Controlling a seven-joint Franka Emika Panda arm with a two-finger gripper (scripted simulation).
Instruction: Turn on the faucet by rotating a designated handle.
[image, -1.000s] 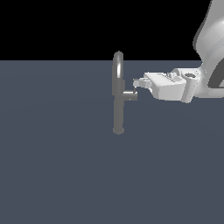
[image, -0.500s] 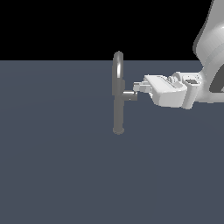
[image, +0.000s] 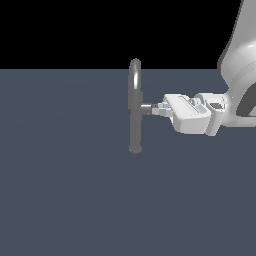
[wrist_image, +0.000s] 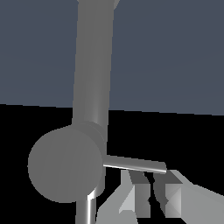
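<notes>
End effector (image: 156, 109) at handle (image: 146, 109) tip, beside faucet (image: 135, 107) column.

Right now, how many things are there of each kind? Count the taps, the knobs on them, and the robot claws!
Tall slim grey metal faucet with an arched spout: 1
Short grey round handle with a thin lever pin, sticking out of the faucet's side: 1
White robot claw: 1
Total: 3
</notes>
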